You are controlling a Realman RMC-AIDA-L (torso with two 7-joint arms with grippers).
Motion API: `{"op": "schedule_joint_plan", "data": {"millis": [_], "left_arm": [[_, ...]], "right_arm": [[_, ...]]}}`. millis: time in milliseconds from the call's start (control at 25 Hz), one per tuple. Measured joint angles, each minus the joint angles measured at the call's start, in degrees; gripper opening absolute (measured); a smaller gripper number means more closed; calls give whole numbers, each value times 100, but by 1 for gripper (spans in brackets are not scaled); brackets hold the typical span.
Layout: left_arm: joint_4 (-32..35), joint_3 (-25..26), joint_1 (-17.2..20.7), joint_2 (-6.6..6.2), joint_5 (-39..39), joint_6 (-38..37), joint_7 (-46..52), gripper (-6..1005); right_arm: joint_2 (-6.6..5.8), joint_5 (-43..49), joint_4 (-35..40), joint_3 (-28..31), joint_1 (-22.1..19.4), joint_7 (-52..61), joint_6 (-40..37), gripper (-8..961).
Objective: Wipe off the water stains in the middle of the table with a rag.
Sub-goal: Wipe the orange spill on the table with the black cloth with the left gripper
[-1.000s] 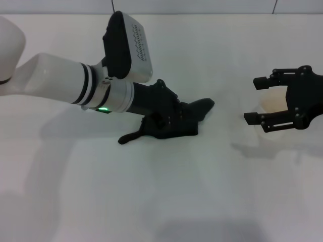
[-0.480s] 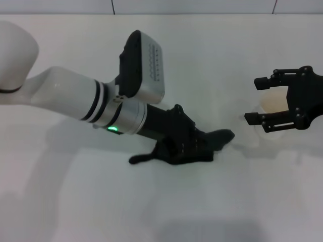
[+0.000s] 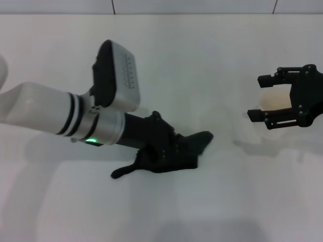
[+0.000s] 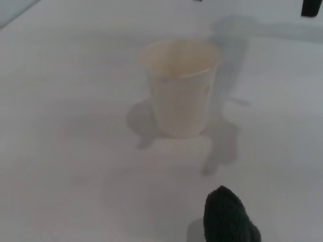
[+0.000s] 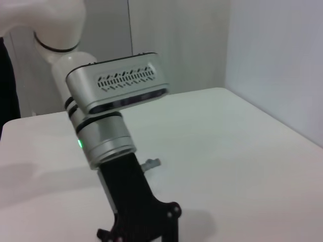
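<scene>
**Left gripper pressed into the rag at mid-table, right gripper spread above the cup**

From where I stand, the left gripper (image 3: pixel 169 151) is down on the white table (image 3: pixel 212 60), reaching in low from the robot's left side with its white forearm and the boxy grey wrist camera housing (image 3: pixel 117 75) riding above it. Its black fingers are buried in the rag (image 3: pixel 174 154), a dark, crumpled cloth lying flat on the surface near the middle of the table. Black on near-black, the fingers and the cloth run together, so I cannot tell how wide they are set; they do press on the cloth. A thin tail of the rag trails out on the table toward the robot's left, and a blunt lobe of it points toward the robot's right. That lobe shows in the left wrist view as a dark rounded tip (image 4: pixel 229 219) on the bare table.

The water stains are not visible; if any liquid is there, the rag covers it.

Well apart, on the robot's right, the right gripper (image 3: pixel 275 98) hangs with its jaws spread wide, both fingers higher than a pale paper cup (image 4: pixel 180 85). The cup stands upright on the table, and the fingers look clear of its wall.
</scene>
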State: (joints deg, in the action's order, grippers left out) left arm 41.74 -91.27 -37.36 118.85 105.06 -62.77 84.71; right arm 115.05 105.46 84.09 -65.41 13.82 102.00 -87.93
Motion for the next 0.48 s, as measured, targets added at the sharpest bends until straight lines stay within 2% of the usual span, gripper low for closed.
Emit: {"op": "schedule_joint_plan", "data": {"millis": [120, 200, 480], "left_arm": [[278, 65, 249, -37, 159, -68, 193, 123], [395, 296, 384, -44, 283, -251, 252, 124], [467, 1629, 618, -24, 523, -976, 278, 129]], "right_arm": [[0, 0, -1, -20, 6, 1, 15, 784], [0, 0, -1, -33, 6, 2, 30, 783], [0, -48, -22, -53, -14, 4, 52, 782]]}}
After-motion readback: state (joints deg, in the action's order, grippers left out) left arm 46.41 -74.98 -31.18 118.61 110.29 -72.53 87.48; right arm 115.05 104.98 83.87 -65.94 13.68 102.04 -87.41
